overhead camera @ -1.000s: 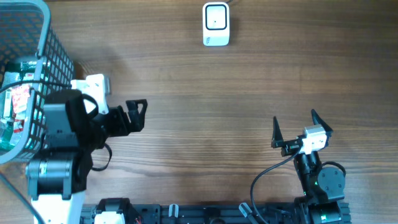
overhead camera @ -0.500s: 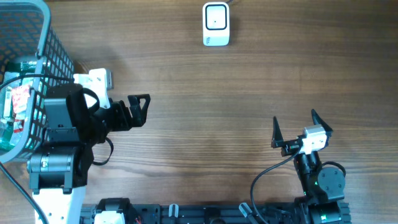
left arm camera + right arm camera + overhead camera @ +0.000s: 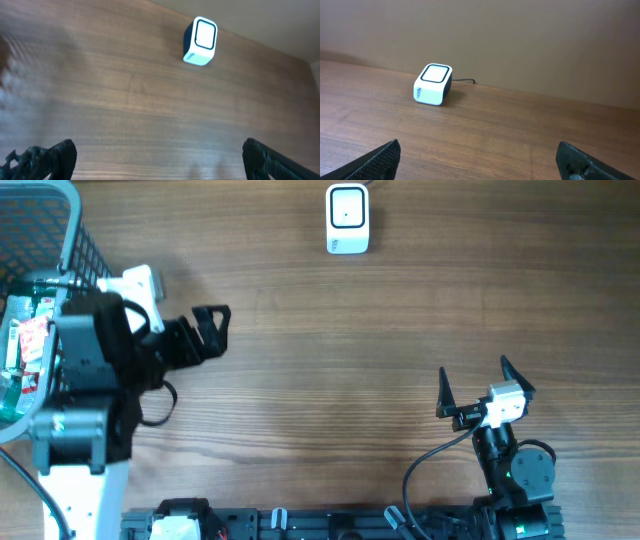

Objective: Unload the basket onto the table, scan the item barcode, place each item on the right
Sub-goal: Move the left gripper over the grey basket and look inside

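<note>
- Table [image 3: 350,360]: bare wood-grain top that carries everything below
- Basket [image 3: 72,240]: wire mesh, at the left far corner of the table; it holds the goods to be scanned
- Left arm [image 3: 85,380]: stands just beside the basket's right wall, its wrist pointing out over the open table
- Left gripper [image 3: 222,330]: jaws wide apart, nothing between them, near the basket but outside it
- Right gripper [image 3: 473,370]: jaws wide apart and empty, near the front right of the table, facing the scanner from well away
- Scanner [image 3: 347,218]: small white box with a dark-framed window on top, at the far edge, well apart from both grippers; a thin cable leaves its back
- Packets [image 3: 22,345]: the task's item lies among these inside the basket; which one is meant, and where its barcode sits, cannot be told
- Step in hand, as judged: fetching an item with the left gripper. To do it well, swing back over the rim and descend clear of the wire wall, pinch one packet by an edge so the barcode face stays uncovered, then lift straight up before carrying it to the scanner window
</note>
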Controlling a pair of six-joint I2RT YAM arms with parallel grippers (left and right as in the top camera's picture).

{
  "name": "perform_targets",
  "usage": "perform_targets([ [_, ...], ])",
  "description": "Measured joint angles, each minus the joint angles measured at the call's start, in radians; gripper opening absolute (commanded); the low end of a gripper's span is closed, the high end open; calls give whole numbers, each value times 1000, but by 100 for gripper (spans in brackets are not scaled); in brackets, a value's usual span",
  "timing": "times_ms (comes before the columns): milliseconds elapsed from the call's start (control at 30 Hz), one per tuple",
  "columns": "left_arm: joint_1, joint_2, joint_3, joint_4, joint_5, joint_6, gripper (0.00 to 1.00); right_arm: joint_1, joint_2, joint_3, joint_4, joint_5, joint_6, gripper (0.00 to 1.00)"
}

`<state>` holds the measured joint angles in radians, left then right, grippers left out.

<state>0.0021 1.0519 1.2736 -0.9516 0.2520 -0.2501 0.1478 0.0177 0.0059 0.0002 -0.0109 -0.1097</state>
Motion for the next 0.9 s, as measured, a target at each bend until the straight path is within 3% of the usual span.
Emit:
perform_targets([
  [267,0,186,309,-134,-45,-11,100,0,0,0,0,0,0,100],
  [567,13,248,360,-121,-214,-67,100,0,1,0,0,0,0,100],
  [700,99,248,369,-93,-301,-79,100,0,1,0,0,0,0,100],
  [900,309,248,381,-35,-301,-87,100,0,1,0,0,0,0,100],
])
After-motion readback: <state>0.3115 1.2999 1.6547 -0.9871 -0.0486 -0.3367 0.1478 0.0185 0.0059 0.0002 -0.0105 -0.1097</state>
